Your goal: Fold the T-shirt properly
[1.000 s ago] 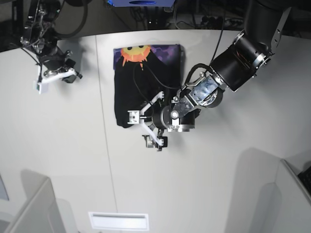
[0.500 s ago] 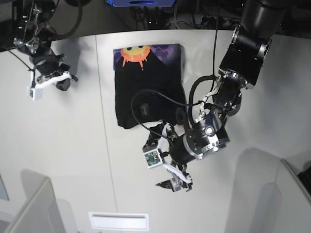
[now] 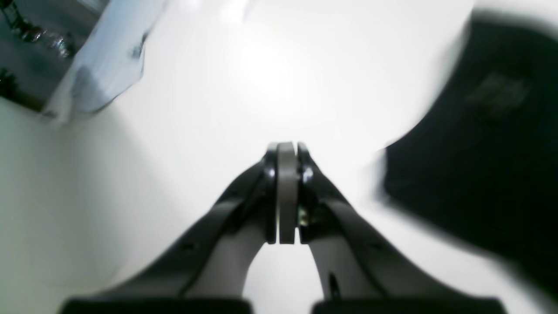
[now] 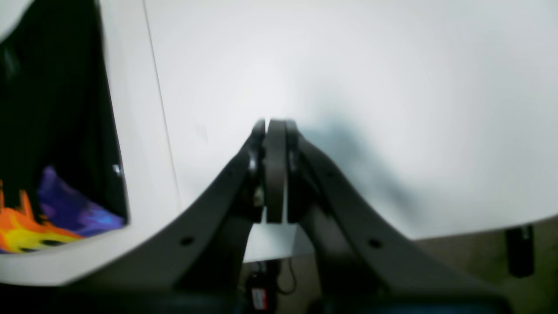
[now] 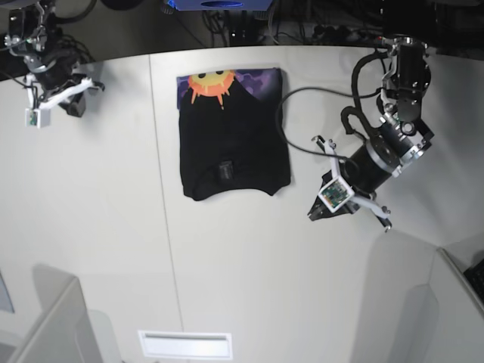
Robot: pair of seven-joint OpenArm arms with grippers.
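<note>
- The left gripper has swung off the T-shirt to bare table, fingers pressed together, empty
- The right gripper has retreated toward the far corner, fingers likewise together
- The T-shirt lies folded mid-table; wrist views blur it

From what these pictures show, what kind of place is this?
Probably a robotics lab or test bench, not a home. Two robot arms work over a plain white table; the left hand and right hand each carry a camera. Cables and equipment crowd the table's far edge. A folded T-shirt lies there.
</note>
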